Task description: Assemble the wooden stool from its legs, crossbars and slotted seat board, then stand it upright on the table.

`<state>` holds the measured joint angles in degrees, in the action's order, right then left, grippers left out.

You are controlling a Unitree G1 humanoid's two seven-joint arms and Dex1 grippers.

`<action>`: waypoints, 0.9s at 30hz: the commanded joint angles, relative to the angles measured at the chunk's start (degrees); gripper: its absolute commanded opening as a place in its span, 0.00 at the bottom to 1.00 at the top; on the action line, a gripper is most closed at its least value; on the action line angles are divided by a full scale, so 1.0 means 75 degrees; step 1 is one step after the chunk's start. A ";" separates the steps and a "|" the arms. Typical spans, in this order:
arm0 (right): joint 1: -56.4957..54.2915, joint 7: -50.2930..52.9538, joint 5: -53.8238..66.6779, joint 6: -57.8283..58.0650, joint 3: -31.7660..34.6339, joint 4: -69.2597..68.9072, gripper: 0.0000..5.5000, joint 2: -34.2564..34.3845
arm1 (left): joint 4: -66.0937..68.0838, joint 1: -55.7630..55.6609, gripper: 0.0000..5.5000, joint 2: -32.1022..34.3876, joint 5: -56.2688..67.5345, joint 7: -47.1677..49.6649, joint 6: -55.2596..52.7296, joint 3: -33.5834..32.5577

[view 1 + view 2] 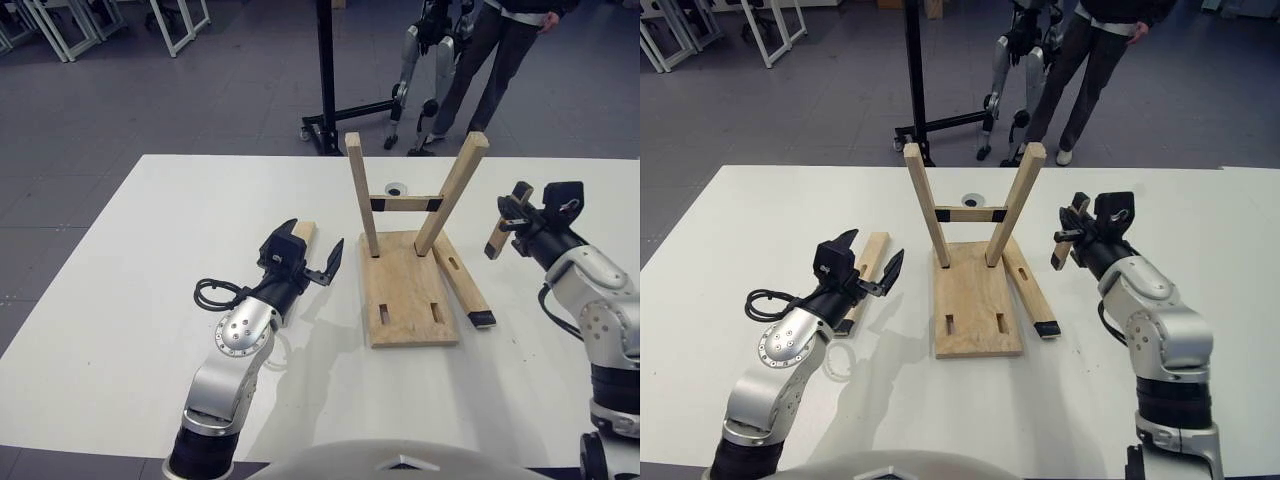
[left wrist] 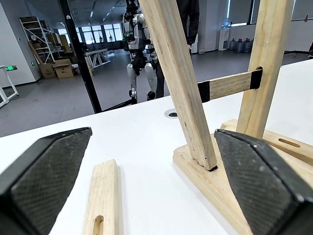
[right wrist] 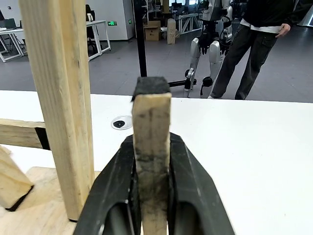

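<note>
The slotted seat board (image 1: pixel 405 300) lies flat on the white table. Two legs (image 1: pixel 362 190) stand in its far slots, leaning away from each other, and a crossbar (image 1: pixel 405 203) joins them. A third leg (image 1: pixel 465 285) lies along the board's right edge. A fourth wooden leg (image 1: pixel 865 270) lies on the table at the left, under my left gripper (image 1: pixel 310 255), which hovers open over it with both pads (image 2: pixel 49 171) apart. At the right, my right gripper (image 1: pixel 535 210) is shut on a short wooden piece (image 3: pixel 151 142) with a black end, held above the table.
A round grommet hole (image 1: pixel 394 187) sits in the table behind the standing legs. Beyond the far edge stand a black pole on a wheeled base (image 1: pixel 325 70), another robot (image 1: pixel 425 60) and a person. Bare table stretches to the left and front.
</note>
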<state>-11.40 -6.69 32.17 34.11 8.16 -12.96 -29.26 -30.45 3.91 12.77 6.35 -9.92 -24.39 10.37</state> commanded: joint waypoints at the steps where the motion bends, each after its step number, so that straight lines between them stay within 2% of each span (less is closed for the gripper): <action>1: -0.0139 -0.0211 -0.0435 -0.0353 -0.0139 0.0366 0.07 0.0336 | 0.0059 -0.0087 0.84 -0.0069 -0.0117 -0.0009 -0.0067 0.0050; 11: -0.0243 -0.0660 -0.1134 -0.0693 -0.0459 0.0966 0.07 0.1086 | 0.0178 -0.0106 0.84 -0.0115 -0.0208 -0.0066 0.0009 0.0094; 27: -0.0218 -0.0935 -0.1870 -0.1510 -0.0414 0.2137 0.07 0.1658 | 0.0185 -0.0159 0.84 -0.0126 -0.0296 -0.0178 -0.0031 0.0130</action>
<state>-12.93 -13.77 19.24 22.93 5.51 0.90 -17.88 -29.42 3.72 11.76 4.71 -10.80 -24.33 11.21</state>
